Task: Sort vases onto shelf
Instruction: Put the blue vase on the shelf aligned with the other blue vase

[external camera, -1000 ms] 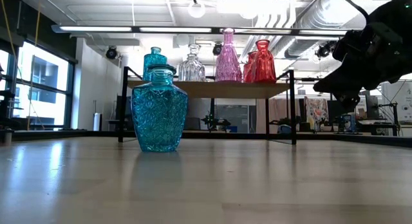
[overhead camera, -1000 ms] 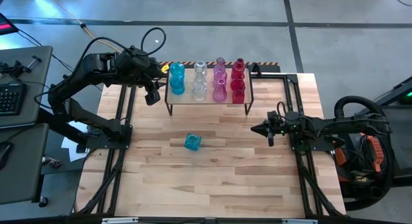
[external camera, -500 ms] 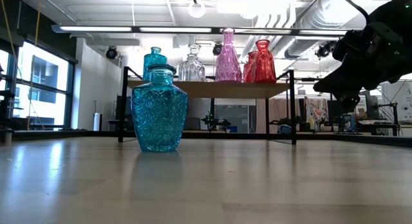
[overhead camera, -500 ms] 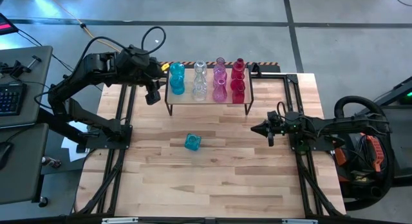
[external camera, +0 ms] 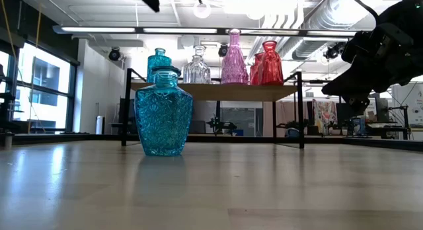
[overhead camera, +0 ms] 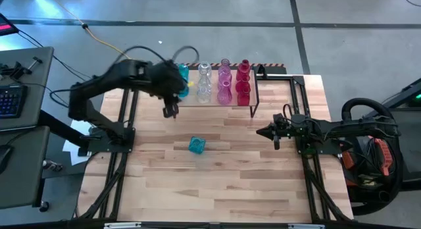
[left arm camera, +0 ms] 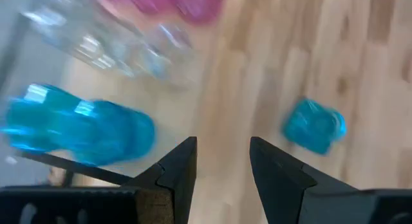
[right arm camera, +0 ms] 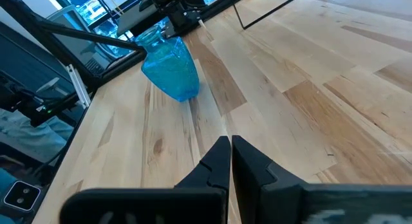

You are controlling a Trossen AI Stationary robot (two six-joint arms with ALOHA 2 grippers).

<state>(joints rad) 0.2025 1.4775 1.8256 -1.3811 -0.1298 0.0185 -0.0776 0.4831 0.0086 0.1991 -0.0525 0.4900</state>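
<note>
One teal faceted vase stands upright on its base alone on the slat table, in front of the shelf; it also shows in the low view and both wrist views. The shelf carries teal, clear, pink and red vases, standing in rows. My left gripper is open and hovers above the table by the shelf's left front corner, up and left of the lone vase. My right gripper is shut and waits to the right of the lone vase.
Black frame rails run along the table's left and right sides. Bare wood lies between the lone vase and the near edge. A desk with a keyboard stands off the table's left.
My left arm has swung from the shelf's left side toward the right and near edge, and its gripper is now in front of the shelf's left corner, closer to the lone teal vase. The vases and my right arm have kept still.
</note>
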